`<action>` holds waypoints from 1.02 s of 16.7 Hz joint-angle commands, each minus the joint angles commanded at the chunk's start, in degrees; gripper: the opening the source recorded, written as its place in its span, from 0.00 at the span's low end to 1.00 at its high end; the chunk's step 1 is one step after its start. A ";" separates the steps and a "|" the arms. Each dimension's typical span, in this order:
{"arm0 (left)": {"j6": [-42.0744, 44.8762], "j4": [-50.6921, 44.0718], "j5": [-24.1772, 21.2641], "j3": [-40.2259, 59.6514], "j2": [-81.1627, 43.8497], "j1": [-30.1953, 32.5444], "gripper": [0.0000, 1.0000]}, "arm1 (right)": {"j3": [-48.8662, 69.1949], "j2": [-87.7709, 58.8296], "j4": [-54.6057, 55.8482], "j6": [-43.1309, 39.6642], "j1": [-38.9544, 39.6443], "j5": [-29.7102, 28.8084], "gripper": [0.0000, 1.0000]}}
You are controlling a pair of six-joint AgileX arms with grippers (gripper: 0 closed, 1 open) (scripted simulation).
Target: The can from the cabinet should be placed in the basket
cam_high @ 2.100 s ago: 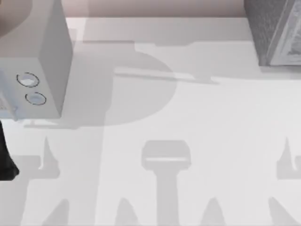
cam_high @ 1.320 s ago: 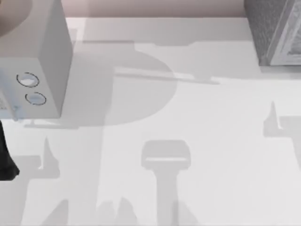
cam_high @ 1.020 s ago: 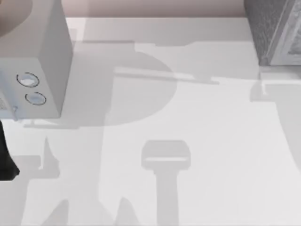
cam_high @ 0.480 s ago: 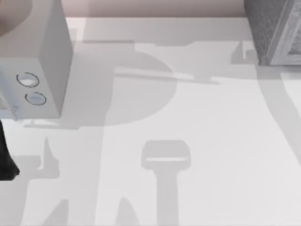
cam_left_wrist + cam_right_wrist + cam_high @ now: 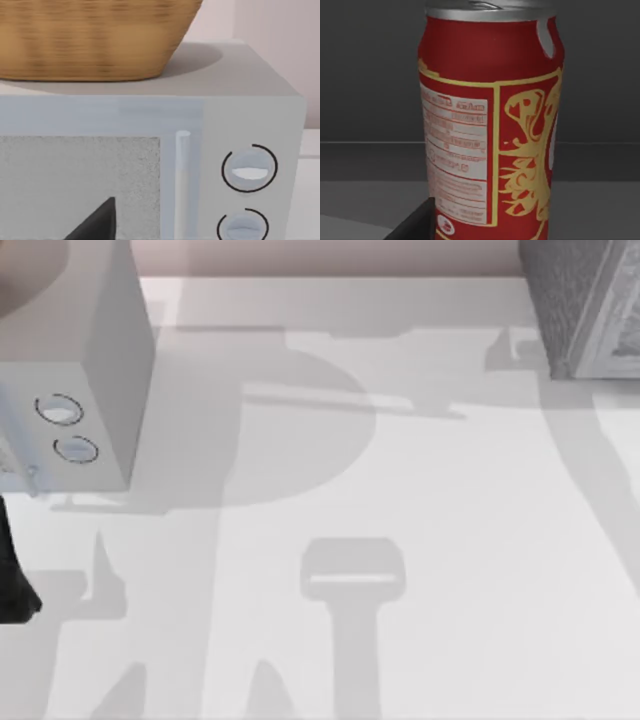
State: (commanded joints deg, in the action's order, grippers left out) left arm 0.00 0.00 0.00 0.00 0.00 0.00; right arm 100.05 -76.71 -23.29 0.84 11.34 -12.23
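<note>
— Where is the small upright red drink can with the silver top (image 5: pixel 490 120)?

— Inside the dark grey speckled cabinet (image 5: pixel 585 305), right before the right pincer; whether its fingers are apart, I cannot tell.

— What changed?

— The right arm's shadow crept up the tabletop (image 5: pixel 420 500) to the cabinet: I judge grasping comes next. The woven basket (image 5: pixel 95 37) waits on the pale box (image 5: pixel 250 105).

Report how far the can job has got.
Done: nothing yet. In hand: the right wrist camera sits close to the can, upright on a dark grey floor with dark walls behind, so a grasp looks near. Left: grip it, lift it out of the cabinet, carry it to the basket on the pale box.
</note>
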 joint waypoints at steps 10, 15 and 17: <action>0.00 0.00 0.00 0.00 0.00 0.00 1.00 | 0.90 -2.86 2.21 -0.18 5.64 -6.30 1.00; 0.00 0.00 0.00 0.00 0.00 0.00 1.00 | 8.32 -11.01 2.89 -0.17 3.52 -4.26 1.00; 0.00 0.00 0.00 0.00 0.00 0.00 1.00 | 11.16 -14.09 3.23 -0.16 2.59 -3.38 1.00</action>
State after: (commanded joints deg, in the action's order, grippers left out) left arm 0.00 0.00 0.00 0.00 0.00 0.00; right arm 111.21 -90.80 -20.06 0.68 13.93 -15.61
